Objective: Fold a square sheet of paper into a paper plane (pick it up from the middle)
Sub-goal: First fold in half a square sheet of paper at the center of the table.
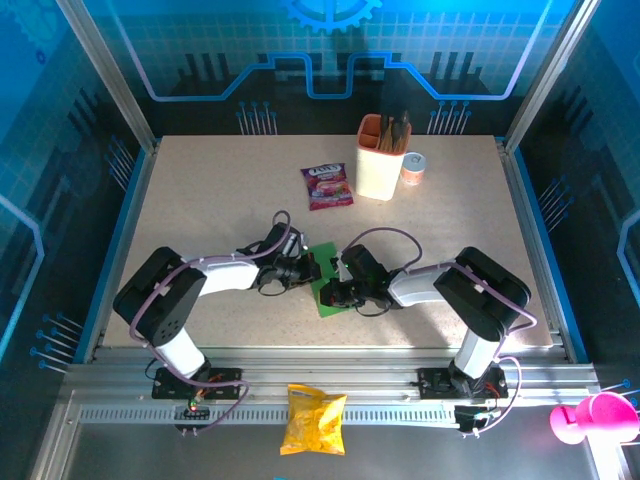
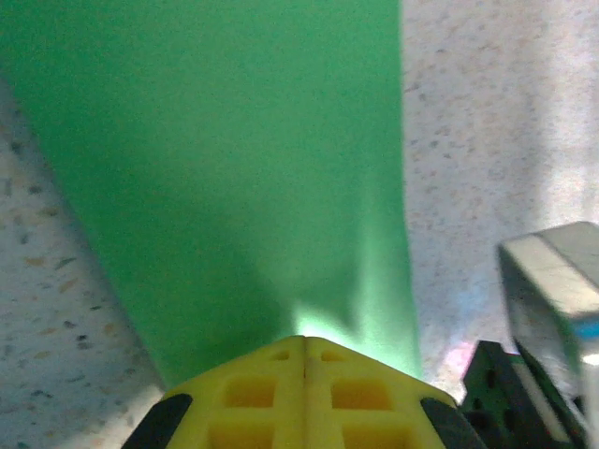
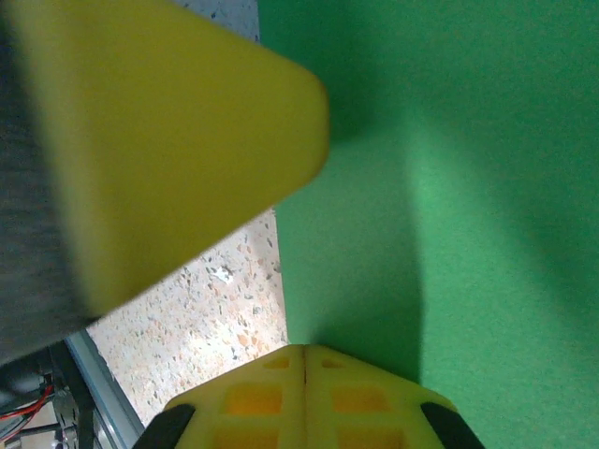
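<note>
The green paper sheet [image 1: 326,284] lies flat on the bench [image 1: 200,200], dead centre of the top view. The left hand [image 1: 310,268] and right hand [image 1: 333,293] both have their jaws closed tight with tips on it, so they're probably pinning or creasing it, not lifting.

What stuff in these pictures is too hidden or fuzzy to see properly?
- Green paper, top view: left arm and right arm cover its middle, hiding any folds.
- Left wrist view: paper runs off the top edge; shape unclear.
- Right wrist view: a blurry yellow lump near the lens, unidentifiable.
- Purple sachet: print too small to read.
</note>
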Action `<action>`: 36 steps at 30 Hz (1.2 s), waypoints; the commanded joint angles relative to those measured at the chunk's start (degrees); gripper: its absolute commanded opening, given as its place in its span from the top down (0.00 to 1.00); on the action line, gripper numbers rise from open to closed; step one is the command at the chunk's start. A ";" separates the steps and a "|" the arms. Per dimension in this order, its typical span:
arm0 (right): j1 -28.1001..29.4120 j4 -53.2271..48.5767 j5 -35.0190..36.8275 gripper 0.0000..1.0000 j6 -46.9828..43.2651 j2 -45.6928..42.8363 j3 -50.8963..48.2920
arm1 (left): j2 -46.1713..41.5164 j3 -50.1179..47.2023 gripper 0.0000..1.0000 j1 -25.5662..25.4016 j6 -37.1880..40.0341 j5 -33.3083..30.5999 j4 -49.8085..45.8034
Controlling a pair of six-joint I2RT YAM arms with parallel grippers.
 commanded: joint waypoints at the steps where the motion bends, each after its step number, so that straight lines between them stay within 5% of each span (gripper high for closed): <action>1: -0.37 -1.43 0.57 1.00 0.58 2.03 -2.03 | 1.50 -0.85 1.00 -0.36 -0.32 -0.73 -0.26; 14: -0.37 -1.98 1.19 1.00 1.35 3.47 -3.09 | 4.57 3.90 1.00 0.66 -1.20 -9.71 -9.68; 36: -0.02 -2.16 1.08 1.00 2.54 5.93 -4.08 | 7.78 8.11 1.00 10.02 4.68 -9.28 -9.23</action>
